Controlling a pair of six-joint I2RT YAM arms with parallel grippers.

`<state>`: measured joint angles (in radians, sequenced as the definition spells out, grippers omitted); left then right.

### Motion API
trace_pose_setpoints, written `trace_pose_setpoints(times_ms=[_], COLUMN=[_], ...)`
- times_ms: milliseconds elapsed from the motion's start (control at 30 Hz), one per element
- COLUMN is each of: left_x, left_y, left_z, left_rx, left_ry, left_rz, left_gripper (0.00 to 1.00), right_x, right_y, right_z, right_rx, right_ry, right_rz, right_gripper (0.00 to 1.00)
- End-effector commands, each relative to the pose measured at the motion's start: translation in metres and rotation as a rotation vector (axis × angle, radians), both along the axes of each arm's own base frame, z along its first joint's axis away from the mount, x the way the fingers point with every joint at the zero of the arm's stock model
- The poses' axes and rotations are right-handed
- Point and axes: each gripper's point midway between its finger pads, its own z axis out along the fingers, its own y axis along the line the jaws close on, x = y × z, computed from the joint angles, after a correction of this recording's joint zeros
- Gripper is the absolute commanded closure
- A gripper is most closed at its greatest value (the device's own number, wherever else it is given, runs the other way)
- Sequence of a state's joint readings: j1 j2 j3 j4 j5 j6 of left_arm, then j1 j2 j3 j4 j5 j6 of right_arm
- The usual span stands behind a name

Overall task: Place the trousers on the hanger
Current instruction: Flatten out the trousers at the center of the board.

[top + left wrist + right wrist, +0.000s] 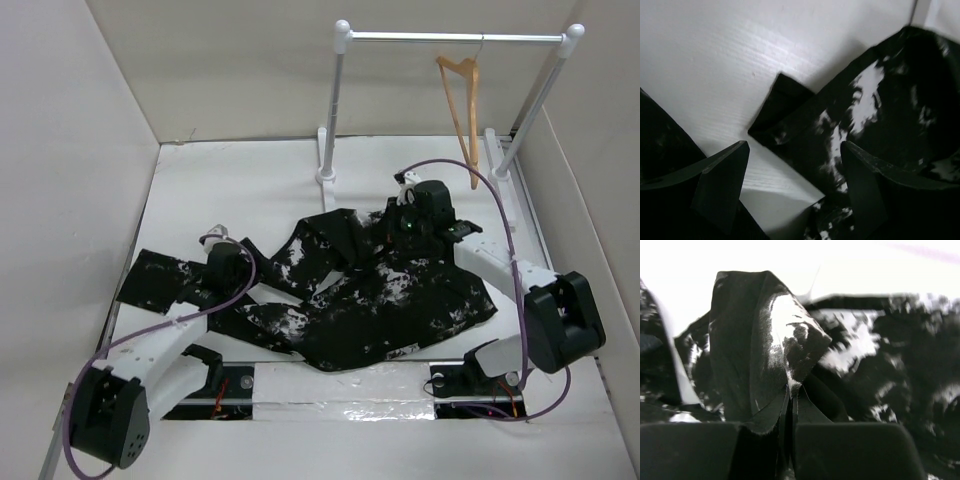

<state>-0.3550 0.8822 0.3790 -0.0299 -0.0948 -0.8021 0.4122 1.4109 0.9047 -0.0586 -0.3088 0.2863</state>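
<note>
The trousers, black with white splatter, lie crumpled across the middle of the white table, one leg reaching out to the left. The wooden hanger hangs by its hook from the rack's bar at the back right, apart from both arms. My right gripper is at the trousers' far edge; in the right wrist view it is shut on a raised fold of the trousers. My left gripper hovers over the left leg, open, with trouser fabric and bare table beneath it and nothing held.
A white and silver rack stands at the back of the table, its feet near the trousers' far edge. Pale walls enclose the table on the left, back and right. Purple cables loop off both arms.
</note>
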Motion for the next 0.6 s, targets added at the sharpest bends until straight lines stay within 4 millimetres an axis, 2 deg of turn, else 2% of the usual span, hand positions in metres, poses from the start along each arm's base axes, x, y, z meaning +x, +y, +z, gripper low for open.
trace_pose_setpoints(times_ms=[0,67,233,300,333,400,467,533,567], left_x=[-0.009,-0.005,0.004,0.010,0.014,0.025,0.039,0.060,0.072], left_y=[-0.023,-0.018,-0.030,-0.028,-0.026,-0.025,-0.029,-0.033,-0.034], left_z=[-0.020,-0.025,-0.030,-0.035,-0.036,-0.037,-0.030,-0.009,0.005], left_rx=[0.042,0.083,0.075,0.089,0.101,0.113,0.098,0.071,0.063], left_ry=[0.073,0.084,0.085,0.092,0.091,0.085,0.054,0.000,-0.044], left_rz=[-0.157,-0.128,-0.184,-0.162,-0.149,-0.118,-0.093,-0.045,-0.018], left_gripper=[0.29,0.30,0.29,0.36,0.45,0.51,0.81,1.00,1.00], right_x=[0.010,0.011,0.010,0.007,0.009,0.009,0.009,0.012,0.014], right_y=[-0.008,-0.007,-0.007,-0.005,-0.003,0.001,0.004,0.013,0.018], right_z=[-0.002,0.005,0.007,0.006,0.008,0.008,0.010,0.023,0.030], right_rx=[0.011,0.018,0.019,0.031,0.043,0.043,0.043,0.065,0.071], right_ry=[-0.016,-0.027,-0.028,-0.024,-0.035,-0.037,-0.042,-0.072,-0.083], right_rz=[-0.045,-0.045,-0.036,-0.028,-0.026,-0.018,-0.011,0.003,0.015], right_gripper=[1.00,1.00,1.00,1.00,1.00,1.00,1.00,1.00,1.00])
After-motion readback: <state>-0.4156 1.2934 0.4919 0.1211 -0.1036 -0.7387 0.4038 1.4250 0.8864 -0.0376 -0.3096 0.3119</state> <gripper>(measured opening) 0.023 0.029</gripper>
